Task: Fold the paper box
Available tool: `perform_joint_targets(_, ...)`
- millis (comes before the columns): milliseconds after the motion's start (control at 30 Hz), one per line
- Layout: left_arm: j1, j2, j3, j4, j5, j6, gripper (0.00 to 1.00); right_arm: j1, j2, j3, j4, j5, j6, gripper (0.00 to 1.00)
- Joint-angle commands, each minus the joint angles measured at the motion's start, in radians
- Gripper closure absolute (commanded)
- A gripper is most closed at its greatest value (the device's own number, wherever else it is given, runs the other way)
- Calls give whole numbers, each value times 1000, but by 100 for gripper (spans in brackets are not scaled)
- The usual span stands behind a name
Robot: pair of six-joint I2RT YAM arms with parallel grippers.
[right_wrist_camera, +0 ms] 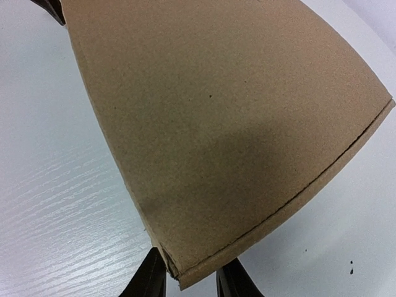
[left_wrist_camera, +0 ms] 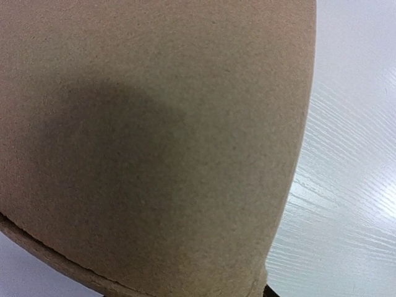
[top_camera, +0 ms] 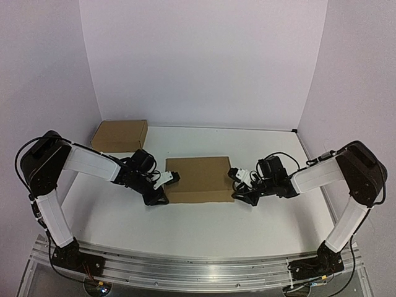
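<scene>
White table (top_camera: 204, 230), pale walls (top_camera: 204, 62), paper box (top_camera: 198, 177) centred, smaller box (top_camera: 119, 135) rear left

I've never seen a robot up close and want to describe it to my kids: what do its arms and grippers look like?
The left arm and right arm match: boxy white links between chunky black joints, thin black cables looping beside them, bases on a silver rail. The left gripper and right gripper are black with white parts; the fingers are dark, narrow prongs.

No legible text anywhere — paper box (top_camera: 198, 178) plain brown
</scene>
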Motion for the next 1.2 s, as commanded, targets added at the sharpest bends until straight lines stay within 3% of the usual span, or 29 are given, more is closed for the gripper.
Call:
perform_joint_targets(0,-28,22,78,112,179,53,65,47,-63,-28,10,-46,2,75)
perform_joint_targets(600,-28,90,136,99,199,69,64,66,-125,-77,-8,19,82,74)
perform_joint_targets(767,-28,80,128,83,202,69,60,66,-119,-69,-14,45,84,66)
perform_joint_targets(1167,-14,28,114,15,130,139,36,66,-183,-81,-73,72,105,32)
